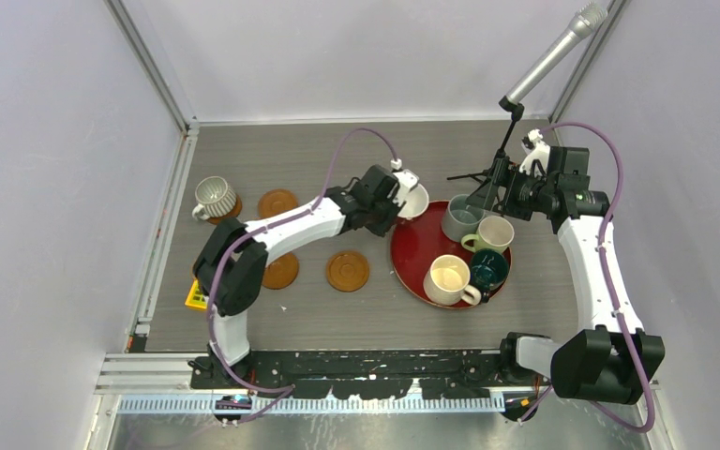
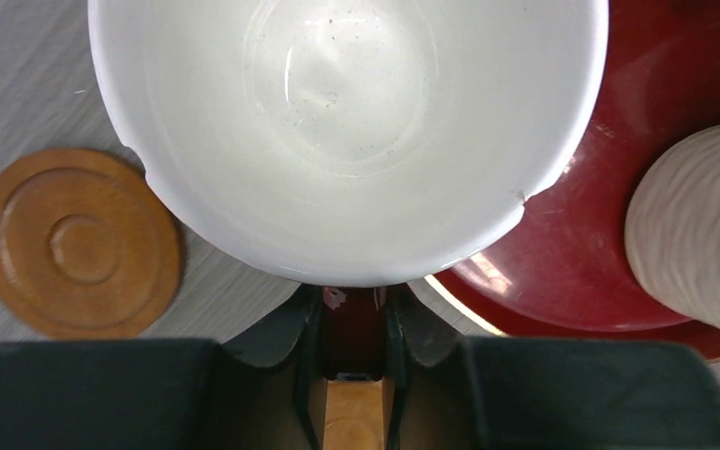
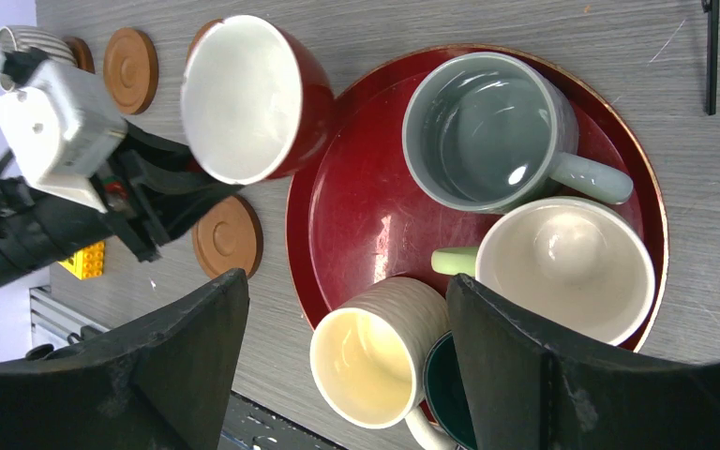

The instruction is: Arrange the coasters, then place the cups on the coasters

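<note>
L fingers (image 2: 277, 337) pinch red cup (image 2: 352, 141) handle, by tray (image 2: 562, 272); R fingers (image 3: 178, 375) apart.

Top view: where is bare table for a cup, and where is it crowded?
Bare: the far strip behind the coasters, from the ribbed mug to the microphone stand; the near strip before the tray. Crowded: four mugs packed on the tray's right half; the left gripper holds a cup at its far-left rim.
</note>
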